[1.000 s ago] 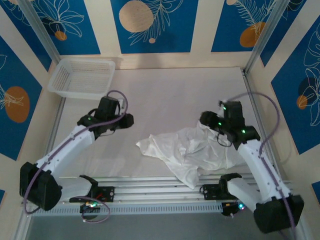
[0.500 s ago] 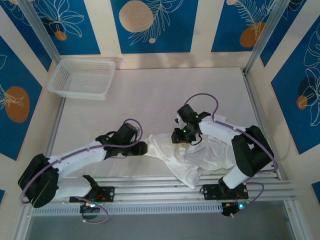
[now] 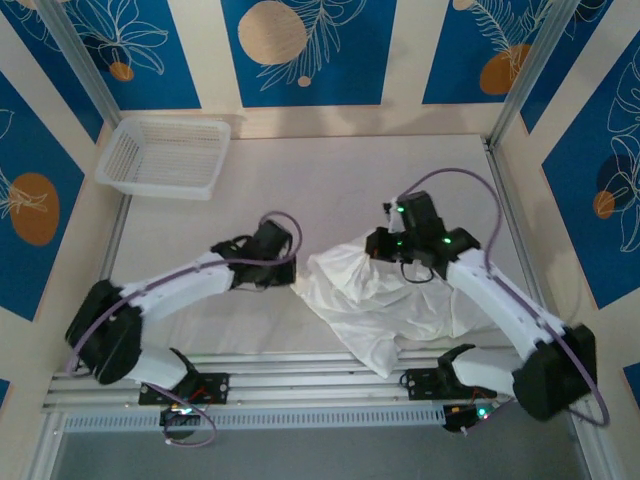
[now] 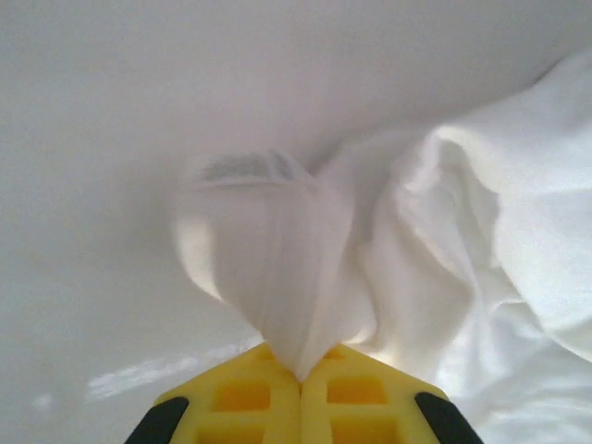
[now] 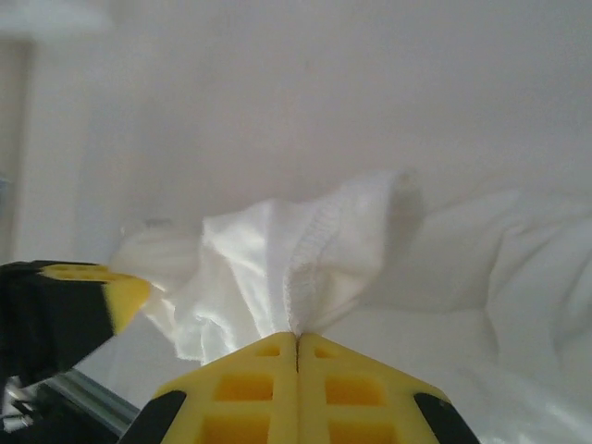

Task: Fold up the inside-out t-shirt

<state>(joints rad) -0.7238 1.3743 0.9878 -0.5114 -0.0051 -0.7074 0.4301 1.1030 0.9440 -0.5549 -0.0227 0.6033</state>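
- nearest the arm bases, a lobe of the inside-out t-shirt (image 3: 385, 305) spills over the metal rails (image 3: 300, 365) at the near edge of the worktop (image 3: 330, 190). the rest lies bunched and wrinkled right of centre, closer to the right arm.
- a second ago only the left arm stood back from the cloth. half a second ago both arms were down at its left tip and upper edge. now both have drawn away from the bases, and the cloth has come with them.
- the left tip, which lay low and flat, is now pulled up and farther back.
- the left hand (image 4: 300, 372) has its yellow fingers pressed fully together on a thin fold of the shirt, which balloons out just beyond the pads.
- the right hand (image 5: 296, 335) is likewise closed tight. it pinches a gathered bit with a stitched edge (image 5: 310, 245) showing, probably a hem or sleeve opening, though i cannot tell which.
- as i read it, both grips are now secure and the step in hand is lifting and spreading the shirt flat. no fold is made yet, so the task is at an early stage.
- the heap's long axis runs roughly from the two pinched points at far left down toward the near right. which end is collar and which is hem is not clear from the bunching.
- farthest off, the white mesh basket (image 3: 165, 155) sits in the far-left corner, well apart from the shirt and where it was before.
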